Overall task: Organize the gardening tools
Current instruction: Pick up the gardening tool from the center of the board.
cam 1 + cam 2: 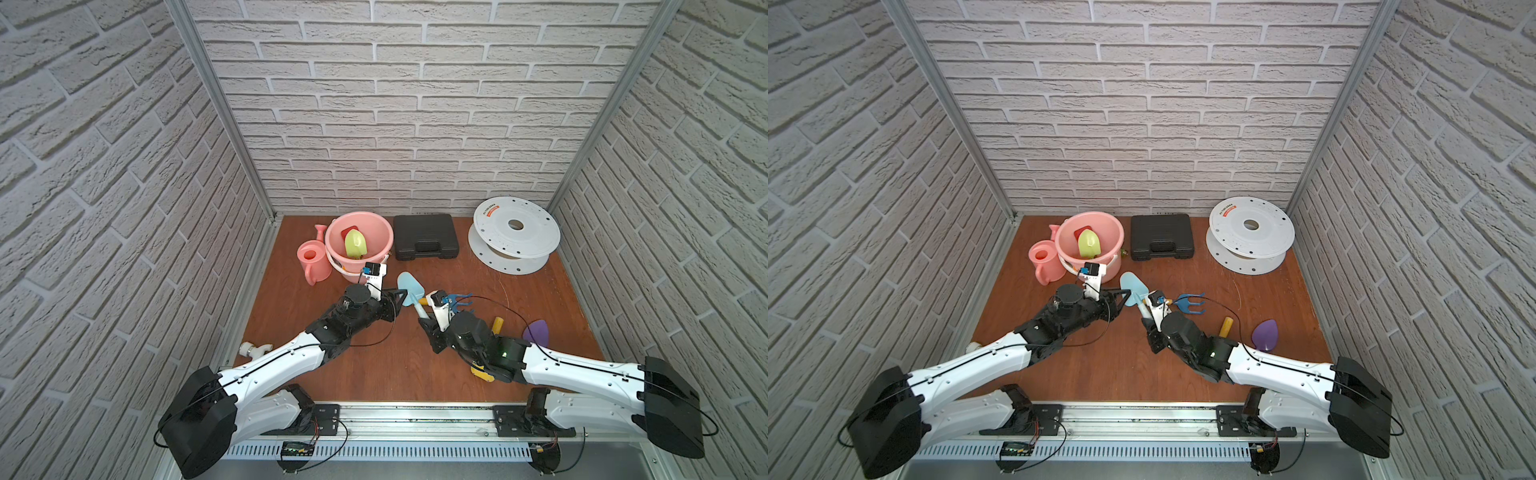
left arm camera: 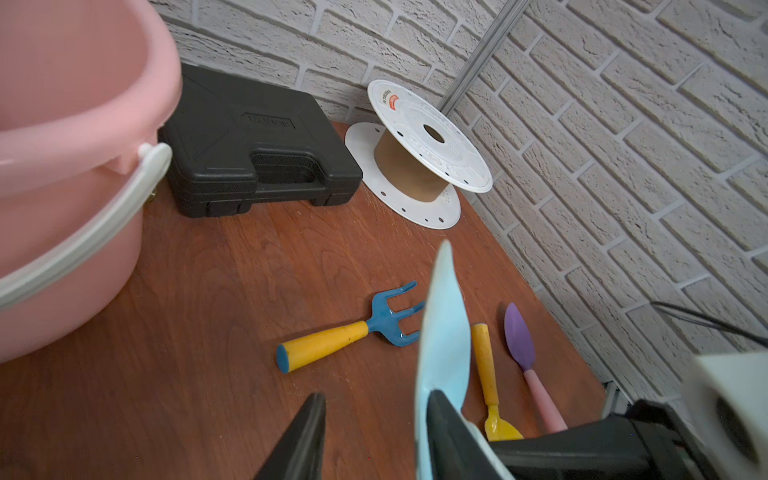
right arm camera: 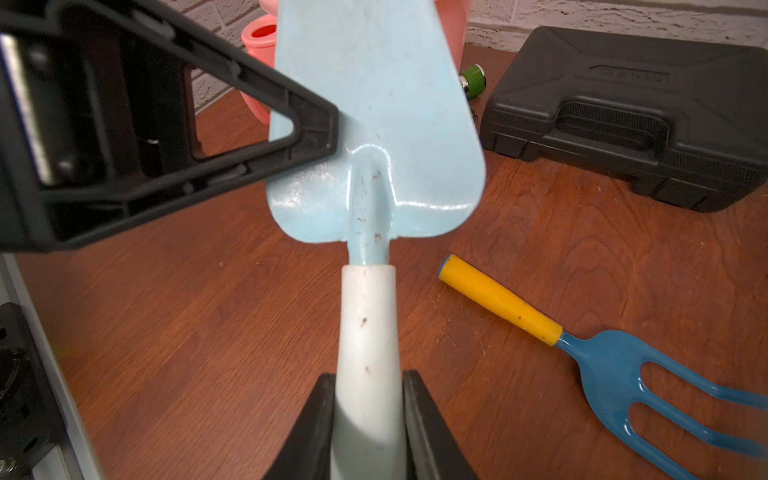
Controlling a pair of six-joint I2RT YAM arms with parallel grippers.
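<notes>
Two tools appear sorted so far: a yellow-green spade [image 1: 355, 245] and a red one [image 1: 348, 232] stand inside the pink bucket [image 1: 334, 241] at the back of the table [image 1: 374, 374], with the pink watering can [image 1: 312, 257] just beside the bucket on its outer side. A third, the pale blue trowel [image 1: 409, 286], is in the air between the two arms, short of the bucket. The right tool [image 3: 369, 399] is clamped on its white handle, both fingers pressed to it. The left tool [image 2: 376, 399] straddles the blade with its jaws partly open: one finger lies against the blade and the other stands clear of it, so it has no hold yet. This looks like a handover towards the bucket side, not completed. Left on the table, well apart from the bucket, are the blue rake [image 2: 353, 332] with its yellow handle, a yellow spade [image 2: 486, 374] and a purple spade [image 2: 519, 336] lying side by side nearer the right arm. By my reckoning the job is under half done: the trowel must change hands and go in, then three more pieces need collecting, and whether the watering can belongs where it stands cannot be told
</notes>
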